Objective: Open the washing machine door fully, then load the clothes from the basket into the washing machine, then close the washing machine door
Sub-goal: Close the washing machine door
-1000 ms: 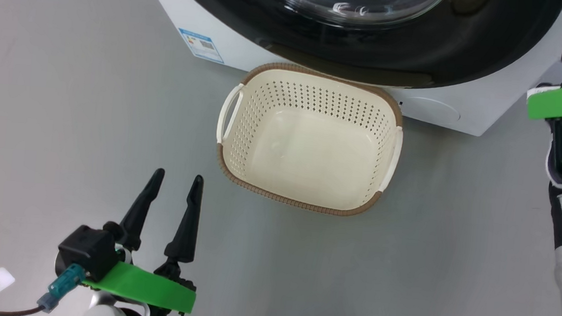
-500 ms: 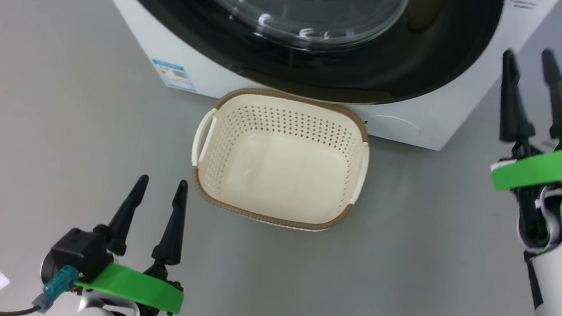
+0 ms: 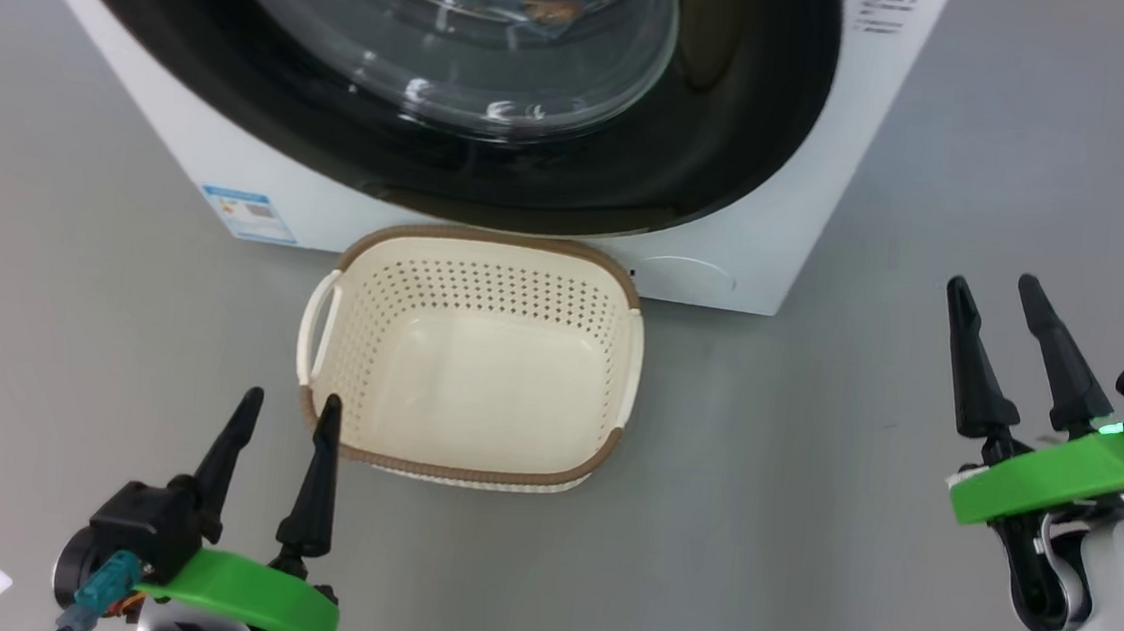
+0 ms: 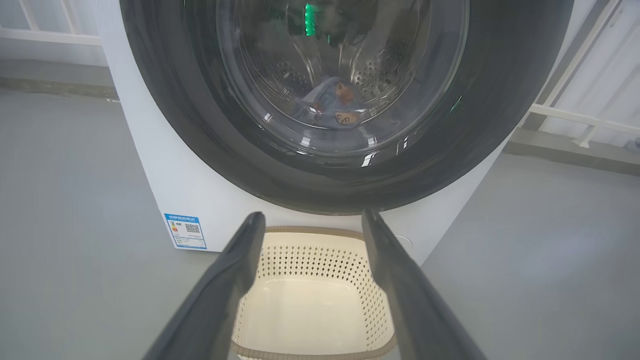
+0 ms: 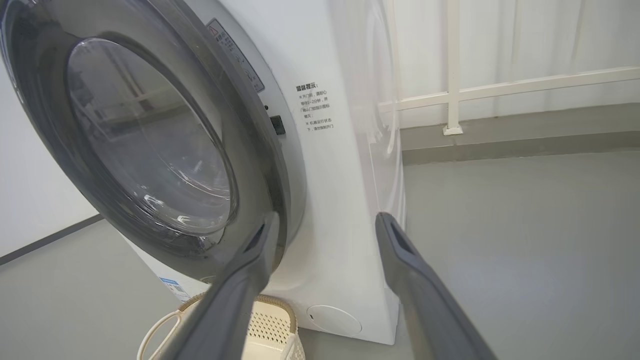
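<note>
You're at the last step, but it isn't done: the door (image 3: 443, 45) still stands slightly ajar, and the clothes (image 4: 335, 102) lie inside, behind the glass. The basket (image 3: 473, 294) stands just in front of the washer with nothing in it. Your left gripper (image 3: 293, 399) hangs by the basket's near left corner and your right gripper (image 3: 992, 283) is well off to the right; both have fingers spread wide and hold nothing. Next, press the rim home

Head camera high, downward; wrist cameras low, near washing machine (image 4: 185, 200); basket (image 3: 474, 289) common to all.
</note>
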Robot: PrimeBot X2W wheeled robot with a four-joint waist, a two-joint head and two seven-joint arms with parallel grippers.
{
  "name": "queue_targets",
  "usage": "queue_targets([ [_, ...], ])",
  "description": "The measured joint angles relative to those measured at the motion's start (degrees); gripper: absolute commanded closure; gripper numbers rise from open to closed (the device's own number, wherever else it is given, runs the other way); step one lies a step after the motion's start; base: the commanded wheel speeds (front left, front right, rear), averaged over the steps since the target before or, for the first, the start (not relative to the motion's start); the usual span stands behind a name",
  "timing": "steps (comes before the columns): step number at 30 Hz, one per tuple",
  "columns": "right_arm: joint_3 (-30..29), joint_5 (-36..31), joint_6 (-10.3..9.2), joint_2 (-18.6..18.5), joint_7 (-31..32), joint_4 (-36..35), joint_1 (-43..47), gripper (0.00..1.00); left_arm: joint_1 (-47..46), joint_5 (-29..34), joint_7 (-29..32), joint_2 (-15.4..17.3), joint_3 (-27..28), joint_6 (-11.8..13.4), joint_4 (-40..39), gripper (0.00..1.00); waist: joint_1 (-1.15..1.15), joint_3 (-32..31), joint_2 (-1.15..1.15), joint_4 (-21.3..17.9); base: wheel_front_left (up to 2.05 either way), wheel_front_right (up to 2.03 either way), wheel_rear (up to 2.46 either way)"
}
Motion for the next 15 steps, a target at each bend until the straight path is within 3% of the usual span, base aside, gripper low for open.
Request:
queue_targets([
  [15, -2.38, -0.49, 0.00, 0.16, 0.09, -1.21, 8.48, 0.00, 2.86, 0.35, 0.00, 0.53, 2.74, 0.00, 1.64, 0.00, 0.00, -2.93, 0.00, -4.93, 0.00, 0.00, 0.00],
])
